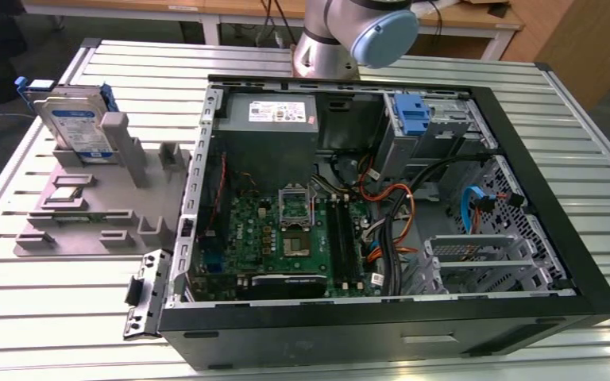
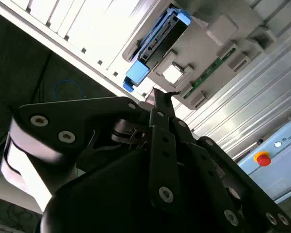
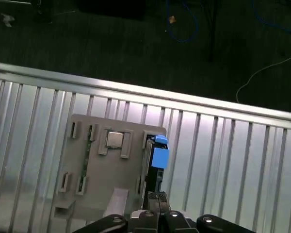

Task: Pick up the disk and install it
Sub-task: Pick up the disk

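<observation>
The disk stands on edge in a slot at the far end of a grey holder, on the exterior view's left. It is silver with a white-and-blue label and a blue frame. In both wrist views I look down on the disk edge-on, with its blue tab showing. My gripper hangs well above the holder, close to the disk's line but apart from it. Its fingers are shut together with nothing between them.
An open computer case lies on the slatted metal table, with motherboard, grey power supply and a blue latch at a drive bay. My arm's joint stands behind the case. A red button sits beyond the table.
</observation>
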